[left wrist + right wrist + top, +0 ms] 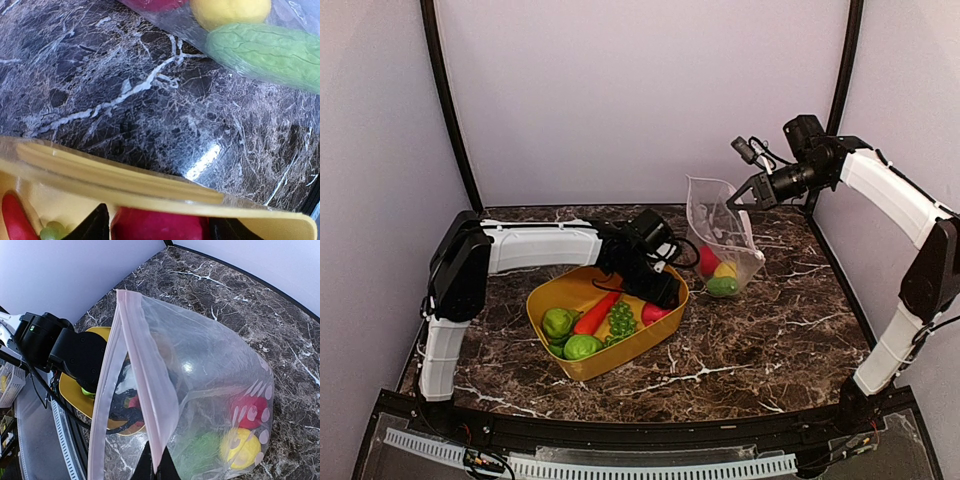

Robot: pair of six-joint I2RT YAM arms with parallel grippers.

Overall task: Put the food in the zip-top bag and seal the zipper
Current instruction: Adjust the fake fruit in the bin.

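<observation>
The clear zip-top bag (712, 222) stands open at the back right and holds a red ball (247, 410), a yellow lemon (242, 447) and a green cucumber (265, 50). My right gripper (735, 200) (156, 467) is shut on the bag's mouth edge, pinching the whitish zipper (145, 380) and holding it up. My left gripper (660, 298) (160, 227) is down in the yellow tub (610, 365), its fingers part open at another red ball (160, 225). A carrot (595, 313), grapes (621, 320) and two green round fruits (557, 322) lie in the tub.
The tub's rim (125, 180) lies between my left gripper and the bag. Dark marble table (770, 320) stretches to the right and front. White walls close in the back and sides.
</observation>
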